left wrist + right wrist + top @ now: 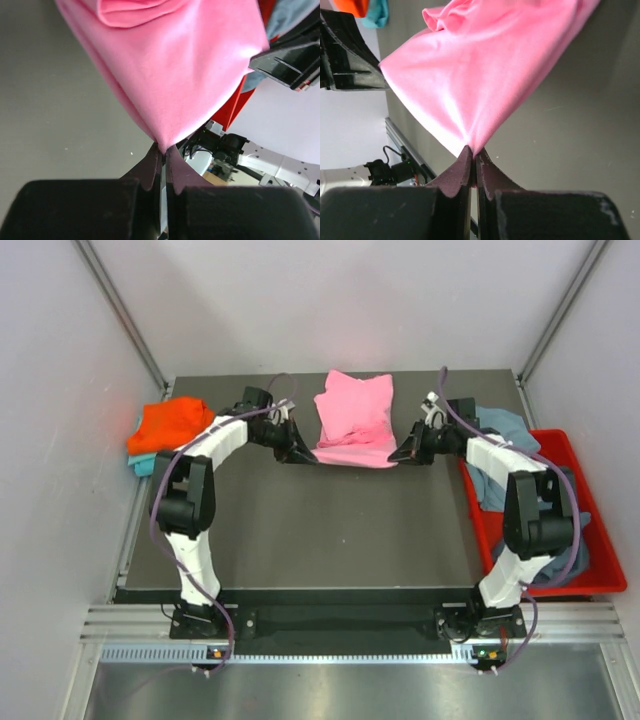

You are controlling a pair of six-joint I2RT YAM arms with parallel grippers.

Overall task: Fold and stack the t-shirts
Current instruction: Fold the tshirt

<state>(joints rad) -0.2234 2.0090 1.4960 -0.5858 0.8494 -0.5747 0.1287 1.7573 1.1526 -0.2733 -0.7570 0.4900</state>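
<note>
Centrally, toward the far side of the table (330, 530), the pink t-shirt (355, 420) is seen lying partly folded, its far part fairly flat and its near hem drawn out straight. The left pincer (161, 152) is closed tight on the near-left corner of the pink t-shirt. In the wrist view the cloth is nipped between the tips and pulled taut away from them. The right pincer (472, 155) is likewise clamped on the near-right corner of the same shirt, with fabric fanning out from the pinch. The two pincers are set at opposite ends of that hem, facing each other, low over the table.

To the left of the pink t-shirt, at the table's edge, an orange t-shirt (170, 425) is noted crumpled, with a teal t-shirt (142, 464) showing from under it. To the right of the pink t-shirt, a grey-blue t-shirt (503, 428) is draped over the far end of a red bin (600, 585). More greyish cloth is seen inside the bin, partly hidden by the right arm.
</note>
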